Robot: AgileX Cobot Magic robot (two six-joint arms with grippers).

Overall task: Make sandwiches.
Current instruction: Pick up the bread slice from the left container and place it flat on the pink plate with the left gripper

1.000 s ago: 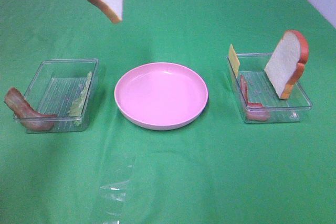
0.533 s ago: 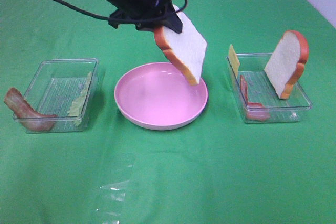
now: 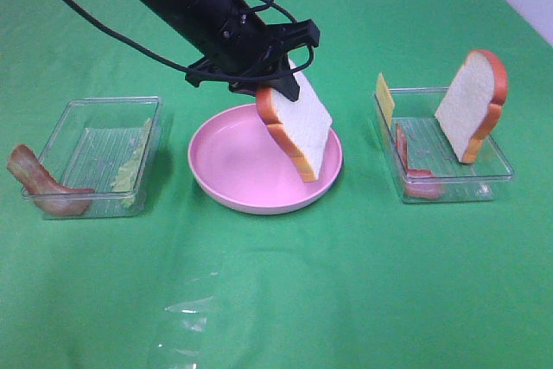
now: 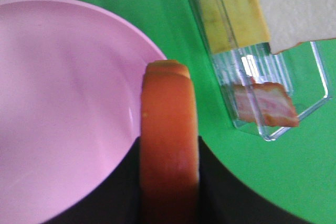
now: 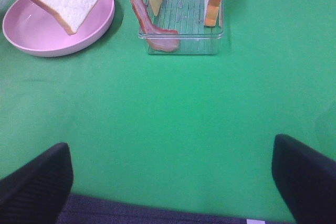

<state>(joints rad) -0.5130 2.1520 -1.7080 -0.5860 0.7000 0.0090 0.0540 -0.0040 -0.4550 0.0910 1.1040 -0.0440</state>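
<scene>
A white toy bread slice with orange-brown crust (image 3: 298,131) is held tilted over the round pink plate (image 3: 226,155), one edge being clamped between the left fingers (image 4: 223,190). The right fingers (image 5: 37,182) are spread wide apart above the green tabletop (image 3: 346,283), and nothing is held between them. A second bread slice (image 3: 471,105), a yellow cheese square (image 3: 384,97) and a bacon strip (image 3: 416,177) are seen in the clear plastic tray (image 3: 458,192) on the right.

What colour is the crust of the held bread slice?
Orange-brown on the bread slice; left wrist view shows it best.
</scene>
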